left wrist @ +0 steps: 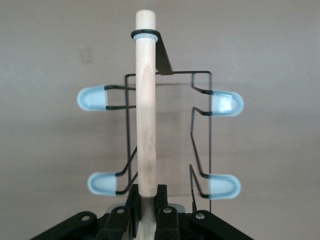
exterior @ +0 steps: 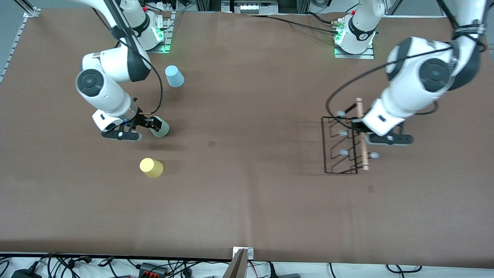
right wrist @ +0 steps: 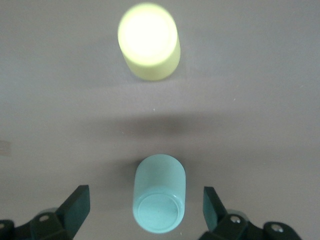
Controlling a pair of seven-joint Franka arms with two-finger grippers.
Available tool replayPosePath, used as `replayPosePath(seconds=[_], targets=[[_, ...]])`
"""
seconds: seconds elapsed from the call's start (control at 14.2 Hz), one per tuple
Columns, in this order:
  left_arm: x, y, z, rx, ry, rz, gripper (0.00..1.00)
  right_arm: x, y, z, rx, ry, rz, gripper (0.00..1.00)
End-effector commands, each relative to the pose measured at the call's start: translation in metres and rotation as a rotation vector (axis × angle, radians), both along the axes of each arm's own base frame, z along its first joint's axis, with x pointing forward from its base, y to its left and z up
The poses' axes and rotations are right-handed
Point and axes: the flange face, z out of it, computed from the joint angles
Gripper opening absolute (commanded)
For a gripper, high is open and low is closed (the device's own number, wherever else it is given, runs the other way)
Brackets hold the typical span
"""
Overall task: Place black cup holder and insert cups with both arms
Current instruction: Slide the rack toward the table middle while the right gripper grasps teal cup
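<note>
At the left arm's end of the table, the left gripper is clamped tight on the light wooden bar that runs along the top of the black cup holder, its fingers pressed against either side of the bar near its middle. The wire rack hangs above the brown table, with its pale blue-tipped pegs sticking out on both sides of the bar. At the right arm's end, the right gripper hovers well above the table with its jaws spread wide, holding nothing; the pale green cup lies below the gap between the two fingers, touching neither as far as the right wrist view shows. The yellow cup stands apart from it, nearer to the front camera, upside down on the table. The light blue cup stands farther from that camera than the green one, close to the right arm's base, also bottom up.
</note>
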Motion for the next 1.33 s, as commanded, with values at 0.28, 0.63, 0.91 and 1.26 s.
replayPosePath(seconds=[0.28, 0.63, 0.91, 1.26], targets=[[-0.019, -0.134, -0.035, -0.118, -0.044, 0.095, 0.02, -0.025, 0.011, -0.019, -0.002, 0.005, 0.022, 1.0], [-0.033, -0.192, -0.037, -0.161, -0.049, 0.094, 0.02, -0.031, 0.007, -0.035, -0.01, 0.028, 0.031, 1.0], [-0.04, -0.228, -0.042, -0.131, -0.085, -0.005, 0.02, -0.04, 0.005, -0.048, -0.005, 0.011, 0.03, 1.0], [-0.059, -0.256, -0.058, -0.13, -0.054, -0.001, 0.02, -0.043, 0.002, -0.06, -0.004, 0.009, 0.027, 1.0]])
